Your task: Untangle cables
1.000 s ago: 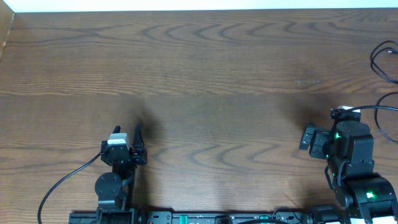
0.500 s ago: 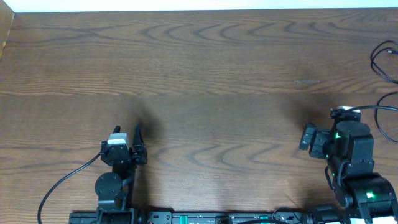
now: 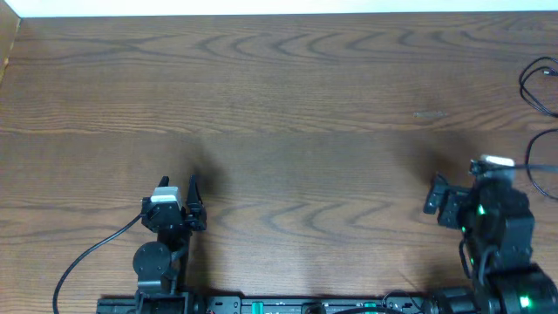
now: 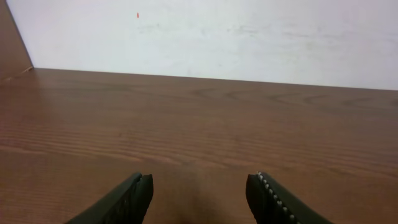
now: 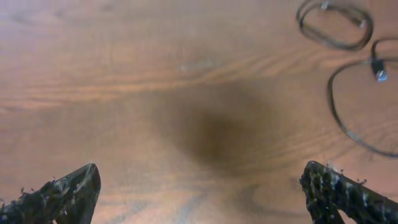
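Cables [image 5: 336, 46]: far right edge of the table [image 3: 279, 87], both partly cut off by the frame in overhead and right wrist views
upper coil: small flattened loop, long axis 9-to-3 in the right wrist view, at 1 o'clock of that frame
lower strand: wide arc bulging toward 9 o'clock, plug end [image 5: 380, 74] at its top, tail runs out at 3 o'clock
colour: both strands read dark here, cannot pick out a white one
crossing: coil and arc look near but apart in the wrist view; whether they cross off-frame, cannot tell
right gripper [image 5: 200, 171]: fingers spread wide, nothing between them, above bare wood
left gripper [image 4: 200, 183]: fingers parted, empty, raised over the table, faces 12 o'clock
bearing from right gripper: cables at roughly 1 to 2 o'clock in overhead, near but not touching
bearing from left gripper: about 2 o'clock, well apart, whole table width between
nearer arm: right, clearly
key relation: gripper points at bare wood to the 9 o'clock side of both strands, so my read is the next move needs a swing toward 2 o'clock before any descent
best grab: probably the arc's left bulge, it is the closest cable section to the right fingers
risk: cables sit at the table edge, reach may be tight
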Robot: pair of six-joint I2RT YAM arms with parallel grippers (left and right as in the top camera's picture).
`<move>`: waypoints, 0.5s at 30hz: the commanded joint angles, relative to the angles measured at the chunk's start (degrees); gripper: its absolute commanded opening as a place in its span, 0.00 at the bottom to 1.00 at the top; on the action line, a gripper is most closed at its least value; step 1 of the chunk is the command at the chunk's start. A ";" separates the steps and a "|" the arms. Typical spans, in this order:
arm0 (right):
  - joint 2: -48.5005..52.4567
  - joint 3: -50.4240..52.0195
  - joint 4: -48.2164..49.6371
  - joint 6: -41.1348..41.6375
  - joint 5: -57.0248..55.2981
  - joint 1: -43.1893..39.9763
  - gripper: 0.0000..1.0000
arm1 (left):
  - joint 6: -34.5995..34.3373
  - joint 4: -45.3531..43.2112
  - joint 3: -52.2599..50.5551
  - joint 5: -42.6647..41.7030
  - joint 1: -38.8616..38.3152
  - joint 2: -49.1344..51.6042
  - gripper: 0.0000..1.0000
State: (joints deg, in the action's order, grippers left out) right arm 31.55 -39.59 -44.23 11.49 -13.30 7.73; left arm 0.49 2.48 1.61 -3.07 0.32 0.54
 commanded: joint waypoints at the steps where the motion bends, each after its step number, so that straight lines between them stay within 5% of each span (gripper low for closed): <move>1: -4.70 3.37 2.03 -2.19 0.20 -1.07 0.99 | 0.98 1.31 -1.38 -0.35 -0.17 -0.28 0.54; 15: -28.74 26.47 19.98 -2.12 8.20 -6.78 0.99 | 0.98 1.31 -1.38 -0.35 -0.17 -0.28 0.54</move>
State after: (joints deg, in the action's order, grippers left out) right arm 7.11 -16.05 -24.86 9.98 -7.77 1.61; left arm 0.49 2.48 1.61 -3.09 0.30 0.58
